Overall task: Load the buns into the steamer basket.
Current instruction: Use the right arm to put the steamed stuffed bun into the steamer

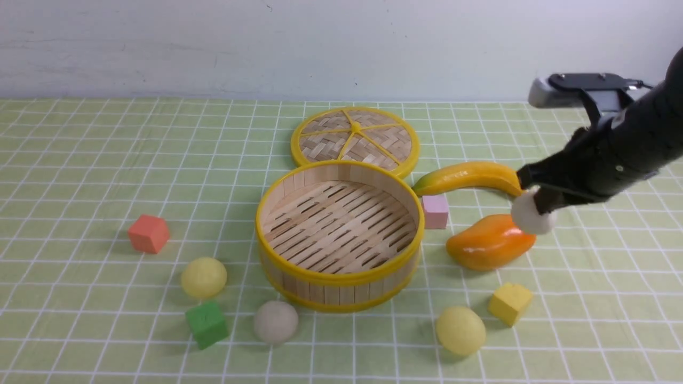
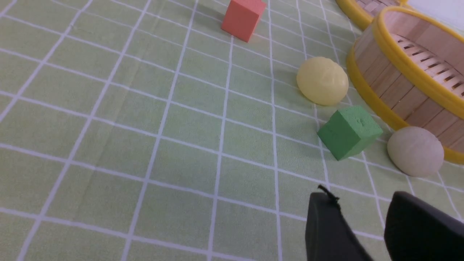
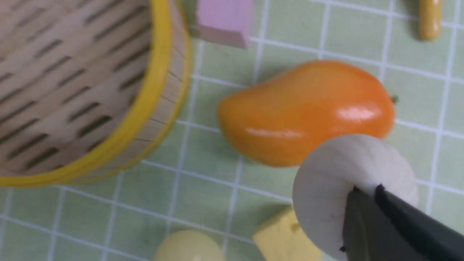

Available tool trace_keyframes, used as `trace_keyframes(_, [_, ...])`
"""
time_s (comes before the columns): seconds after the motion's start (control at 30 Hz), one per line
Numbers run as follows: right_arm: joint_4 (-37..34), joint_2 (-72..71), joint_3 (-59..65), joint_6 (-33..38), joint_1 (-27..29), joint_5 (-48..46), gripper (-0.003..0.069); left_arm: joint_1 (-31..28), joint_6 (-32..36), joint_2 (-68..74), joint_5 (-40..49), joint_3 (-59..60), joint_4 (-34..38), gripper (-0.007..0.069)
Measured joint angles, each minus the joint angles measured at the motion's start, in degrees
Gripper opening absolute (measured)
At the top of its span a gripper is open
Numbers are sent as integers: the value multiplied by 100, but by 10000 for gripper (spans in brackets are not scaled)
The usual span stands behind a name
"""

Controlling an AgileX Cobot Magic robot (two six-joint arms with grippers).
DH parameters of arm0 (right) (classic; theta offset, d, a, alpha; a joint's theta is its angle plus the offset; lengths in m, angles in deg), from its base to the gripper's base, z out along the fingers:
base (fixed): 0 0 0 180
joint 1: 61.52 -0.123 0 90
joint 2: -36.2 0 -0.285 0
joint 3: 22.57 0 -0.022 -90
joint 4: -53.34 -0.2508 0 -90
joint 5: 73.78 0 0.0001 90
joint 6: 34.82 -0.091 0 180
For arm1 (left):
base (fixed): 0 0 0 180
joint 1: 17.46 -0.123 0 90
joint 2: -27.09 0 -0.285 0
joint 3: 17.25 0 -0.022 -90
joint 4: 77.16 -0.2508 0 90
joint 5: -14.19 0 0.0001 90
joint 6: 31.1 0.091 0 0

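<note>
Held bun (image 1: pixel 531 214): off-white, raised above the mango (image 1: pixel 488 242) for carrying to the steamer basket (image 1: pixel 341 280).
Other buns: yellow bun (image 1: pixel 203 277), whitish bun (image 1: pixel 275 321), second yellow bun (image 1: pixel 460 330), all outside the empty basket.
Right gripper (image 1: pixel 540 207): jaws are pinched on the bun's edge (plainest in its wrist view).
Left gripper (image 2: pixel 362 224): jaws are spread, nothing is held; seen only in its wrist view.

Off-white bun (image 3: pixel 339 172) pinched in dark jaws, in front of orange mango (image 3: pixel 301 108), steamer basket (image 3: pixel 154 83) nearby

Pale green cloth (image 1: pixel 80 160) gridded in white; yellow-rimmed, slatted tan steamer basket (image 1: pixel 337 278) at centre; glossy orange mango (image 1: pixel 488 245) and off-white bun (image 1: pixel 527 214) at right.
</note>
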State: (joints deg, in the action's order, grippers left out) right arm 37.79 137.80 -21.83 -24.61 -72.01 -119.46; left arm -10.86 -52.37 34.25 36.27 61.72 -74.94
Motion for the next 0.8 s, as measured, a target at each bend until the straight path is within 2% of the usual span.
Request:
trace_keyframes(0.17, [-651, 436, -817, 507, -521, -17, -10, 0, 5, 0, 0, 0, 0, 238])
trace_keyframes(0.4, [-776, 1885, -2155, 572, -1216, -17, -10, 0, 5, 0, 0, 0, 0, 238])
trace_keyframes(0.53, [-808, 2537, -2634, 566, -1301, 59, -7, 0, 5, 0, 0, 0, 0, 238])
trace_keyframes(0.8, [-734, 3119, -2770, 521, -1293, 289, 5, 0, 5, 0, 0, 0, 0, 238])
